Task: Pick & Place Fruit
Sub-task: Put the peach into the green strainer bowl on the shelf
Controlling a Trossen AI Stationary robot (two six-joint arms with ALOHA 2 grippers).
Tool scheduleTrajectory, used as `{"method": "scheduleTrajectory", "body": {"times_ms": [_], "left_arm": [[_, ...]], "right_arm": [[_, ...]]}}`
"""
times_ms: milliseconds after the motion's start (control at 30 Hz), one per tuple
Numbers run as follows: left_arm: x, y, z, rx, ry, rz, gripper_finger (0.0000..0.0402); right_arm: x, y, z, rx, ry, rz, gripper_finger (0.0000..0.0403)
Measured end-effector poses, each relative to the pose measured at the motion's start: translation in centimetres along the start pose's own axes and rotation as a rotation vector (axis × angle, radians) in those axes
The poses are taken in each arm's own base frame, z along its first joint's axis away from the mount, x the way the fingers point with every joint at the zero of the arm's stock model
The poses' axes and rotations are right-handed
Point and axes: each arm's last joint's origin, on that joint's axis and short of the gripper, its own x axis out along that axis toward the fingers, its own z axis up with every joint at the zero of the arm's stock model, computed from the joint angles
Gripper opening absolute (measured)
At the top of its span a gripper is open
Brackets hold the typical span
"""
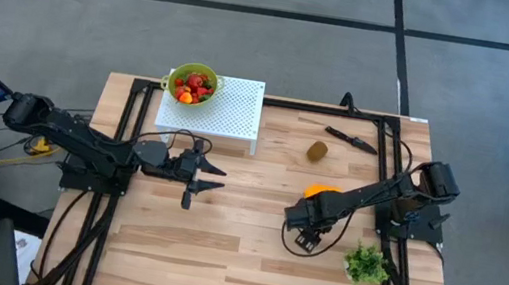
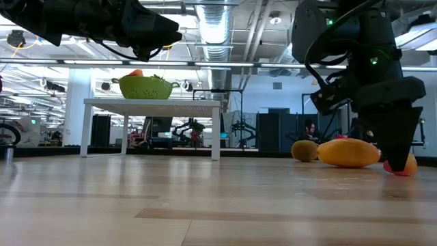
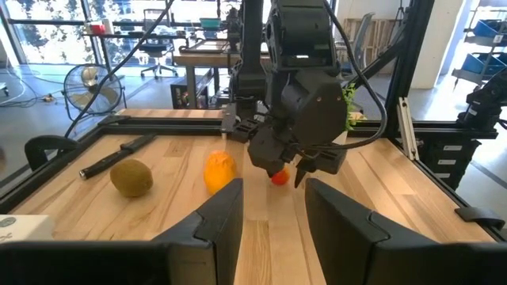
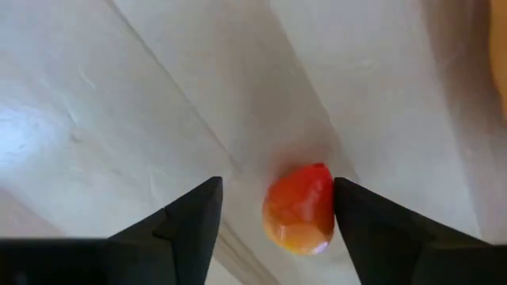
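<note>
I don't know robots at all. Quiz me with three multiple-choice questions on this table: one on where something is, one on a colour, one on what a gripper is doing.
1. Where is the colander?
A. on the white stand
B. beside the knife
C. under the table

2. What colour is the colander?
A. blue
B. green
C. black

3. What is the right gripper doing?
A. holding the kiwi
B. straddling a small red-orange fruit, fingers open
C. resting on the leafy bunch

Answers: 1 A, it sits at the stand's corner in the high view. 2 B, green in both room views. 3 B, the right wrist view shows a gap on one side of the fruit.
</note>
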Motion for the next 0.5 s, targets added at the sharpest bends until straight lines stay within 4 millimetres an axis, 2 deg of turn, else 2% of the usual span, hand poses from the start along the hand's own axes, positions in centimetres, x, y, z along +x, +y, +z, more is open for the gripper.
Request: {"method": "scheduleTrajectory", "body": {"times_ms": [500], "left_arm": [[0.00, 0.00, 0.00, 0.000, 0.000, 0.000, 0.0131]], "right_arm": [[0.03, 0.25, -0.68, 0.014, 0.016, -0.027, 0.0202]]}}
